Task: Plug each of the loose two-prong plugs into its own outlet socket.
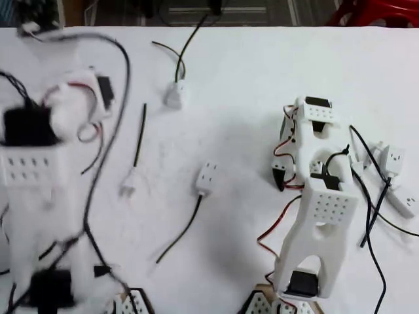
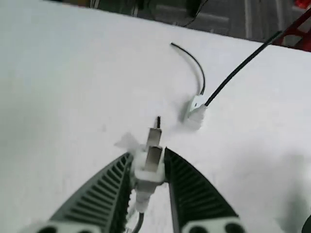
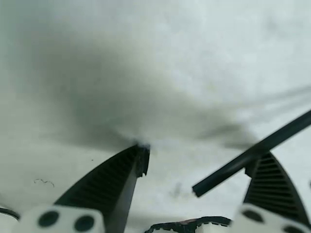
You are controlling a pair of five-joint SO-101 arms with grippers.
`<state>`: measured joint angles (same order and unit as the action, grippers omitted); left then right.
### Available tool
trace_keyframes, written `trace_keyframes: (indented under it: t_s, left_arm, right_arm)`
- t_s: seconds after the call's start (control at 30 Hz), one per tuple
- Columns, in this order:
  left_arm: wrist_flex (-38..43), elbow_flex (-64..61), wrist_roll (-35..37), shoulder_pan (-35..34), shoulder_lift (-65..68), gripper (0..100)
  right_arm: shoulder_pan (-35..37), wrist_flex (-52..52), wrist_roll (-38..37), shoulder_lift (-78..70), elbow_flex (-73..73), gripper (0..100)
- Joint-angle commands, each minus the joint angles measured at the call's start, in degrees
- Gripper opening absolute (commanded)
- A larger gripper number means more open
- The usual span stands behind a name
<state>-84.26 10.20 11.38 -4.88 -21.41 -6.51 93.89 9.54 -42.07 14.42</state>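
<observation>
Left pincer (image 2: 147,155), low centre of the left wrist frame, was clamped on a white two-prong plug (image 2: 153,145), prongs pointing away. Beyond it, right of centre, a white connector (image 2: 194,112) with black cords lay on the bench (image 2: 58,73). Right pincer (image 3: 200,156) gaped wide, gripping nothing.

The far right of the table lies open, while black cords (image 1: 139,137) and what seems a socket block (image 1: 208,176) crowd the middle.

Robotics lab bench: white table (image 1: 249,78), loose cables (image 1: 140,134), red chair (image 1: 380,12) behind.
</observation>
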Motion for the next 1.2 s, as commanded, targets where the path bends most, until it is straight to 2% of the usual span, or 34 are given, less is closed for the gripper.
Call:
trace_keyframes:
  t_s: [0.0,0.27,0.4,0.5,0.6,0.8,0.9,0.97,1.17]
  left_arm:
    - [21.8,-23.74,0.26,3.12,-16.31,2]
    - [57.32,-59.6,0.0,5.14,-40.13,2]
    - [70.51,-73.23,-0.09,10.42,-51.38,2]
    - [77.19,-80.35,-0.09,15.08,-58.59,2]
    - [79.65,-84.48,-0.09,18.95,-63.87,2]
    - [79.65,-88.18,-0.09,25.45,-69.23,2]
    - [79.91,-89.32,-0.18,28.97,-70.37,2]
    - [79.91,-89.32,-0.18,30.64,-70.99,2]
    - [79.65,-89.49,-0.18,34.33,-72.57,2]
  right_arm:
    - [-0.04,-3.47,-0.09,-0.92,0.62,32.7]
    - [-0.04,-3.47,-0.09,-0.92,0.62,32.7]
    - [-0.04,-3.56,0.26,-0.92,0.62,32.7]
    - [-0.04,-4.26,0.35,-0.92,0.44,32.7]
    - [-0.04,-4.35,0.35,-0.92,0.44,32.7]
    - [1.45,-3.82,-0.18,-0.31,0.62,32.7]
    - [4.0,0.48,-0.18,1.89,2.64,32.7]
    - [5.41,4.44,-0.18,4.53,5.45,32.7]
    - [7.34,4.62,-0.18,20.09,6.95,32.7]
